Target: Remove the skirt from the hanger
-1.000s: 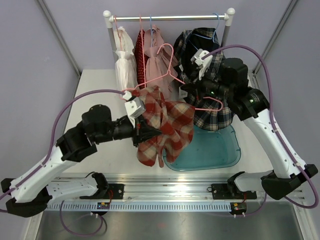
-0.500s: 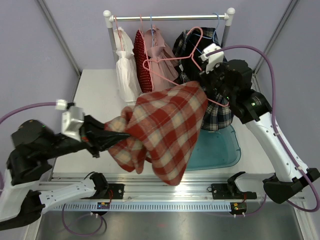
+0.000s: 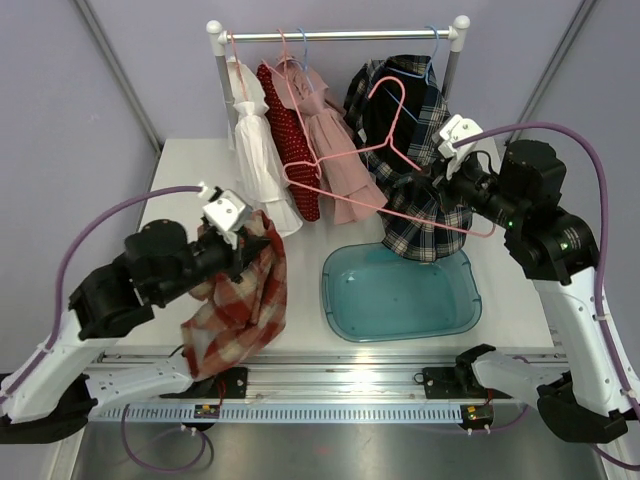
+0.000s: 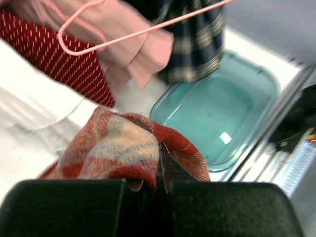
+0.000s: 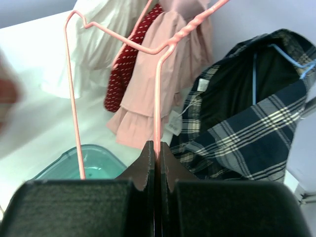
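Note:
The red and cream plaid skirt (image 3: pixel 235 290) hangs free of the hanger from my left gripper (image 3: pixel 243 258), which is shut on its fabric at the left front of the table. In the left wrist view the skirt (image 4: pixel 123 148) bunches over the closed jaws of my left gripper (image 4: pixel 160 153). The pink wire hanger (image 3: pixel 390 165) is bare and held in the air by my right gripper (image 3: pixel 440 190), which is shut on its wire. The right wrist view shows the hanger (image 5: pixel 158 89) pinched in my right gripper (image 5: pixel 157 150).
A teal plastic bin (image 3: pixel 400 295) sits at the table's front, right of centre. A clothes rack (image 3: pixel 340 36) at the back carries a white dress (image 3: pixel 258 150), a red dotted dress (image 3: pixel 290 130), a pink dress (image 3: pixel 335 150) and a dark plaid garment (image 3: pixel 425 200).
The skirt has come off the hanger; my left gripper pulled it left to the table's left front. My right gripper moved right with the bare hanger.

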`<state>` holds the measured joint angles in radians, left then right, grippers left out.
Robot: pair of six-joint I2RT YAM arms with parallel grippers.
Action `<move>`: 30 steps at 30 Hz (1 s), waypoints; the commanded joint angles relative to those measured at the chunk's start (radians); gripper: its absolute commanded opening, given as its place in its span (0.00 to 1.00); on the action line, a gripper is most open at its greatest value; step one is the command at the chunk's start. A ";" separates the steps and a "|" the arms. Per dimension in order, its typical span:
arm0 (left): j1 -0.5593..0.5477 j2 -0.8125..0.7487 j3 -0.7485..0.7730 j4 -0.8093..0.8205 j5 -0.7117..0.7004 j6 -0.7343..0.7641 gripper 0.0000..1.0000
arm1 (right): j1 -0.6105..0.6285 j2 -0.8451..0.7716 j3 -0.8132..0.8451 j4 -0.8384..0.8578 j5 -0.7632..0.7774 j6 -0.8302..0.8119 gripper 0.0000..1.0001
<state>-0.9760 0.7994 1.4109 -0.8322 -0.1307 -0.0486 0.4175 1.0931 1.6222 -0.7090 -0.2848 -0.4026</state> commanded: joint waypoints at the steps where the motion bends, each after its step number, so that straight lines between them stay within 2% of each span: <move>1: -0.001 0.021 -0.049 0.136 -0.150 0.043 0.00 | -0.009 -0.022 -0.001 -0.037 -0.099 -0.024 0.00; 5: 0.016 0.032 -0.124 0.194 -0.225 0.043 0.00 | -0.009 -0.029 0.010 -0.052 -0.013 -0.062 0.00; 7: 0.060 0.029 -0.187 0.200 -0.241 0.043 0.00 | -0.009 -0.038 0.021 -0.069 0.013 -0.073 0.00; 13: 0.177 -0.035 -0.400 0.234 -0.172 -0.017 0.00 | -0.009 -0.053 0.111 -0.127 0.134 -0.122 0.00; 16: 0.214 -0.039 -0.446 0.208 -0.153 -0.051 0.00 | -0.009 -0.052 0.151 -0.150 0.188 -0.160 0.00; 19: 0.226 -0.045 -0.457 0.183 -0.155 -0.063 0.05 | -0.009 -0.047 0.166 -0.165 0.239 -0.189 0.00; 23: 0.226 -0.088 -0.472 0.160 -0.132 -0.073 0.16 | -0.009 -0.041 0.166 -0.162 0.355 -0.237 0.00; 24: 0.226 -0.104 -0.474 0.153 -0.124 -0.068 0.25 | -0.009 -0.032 0.166 -0.165 0.369 -0.243 0.00; 25: 0.226 -0.114 -0.474 0.142 -0.112 -0.068 0.39 | -0.008 -0.024 0.168 -0.164 0.386 -0.248 0.00; 26: 0.226 -0.124 -0.475 0.136 -0.106 -0.059 0.56 | -0.009 -0.004 0.169 -0.159 0.391 -0.252 0.00; 27: 0.226 -0.147 -0.474 0.136 -0.081 -0.047 0.81 | -0.008 0.008 0.171 -0.153 0.392 -0.255 0.00; 28: 0.226 -0.158 -0.475 0.137 -0.080 -0.040 0.92 | -0.008 0.022 0.173 -0.147 0.400 -0.262 0.00; 29: 0.226 -0.173 -0.475 0.140 -0.081 -0.034 0.99 | -0.008 0.054 0.173 -0.138 0.407 -0.275 0.00; 30: 0.226 -0.187 -0.475 0.143 -0.078 -0.030 0.99 | -0.008 0.069 0.173 -0.104 0.418 -0.281 0.00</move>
<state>-0.7532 0.6525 0.9371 -0.7216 -0.2493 -0.0998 0.4122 1.1000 1.7710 -0.8719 0.0608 -0.6380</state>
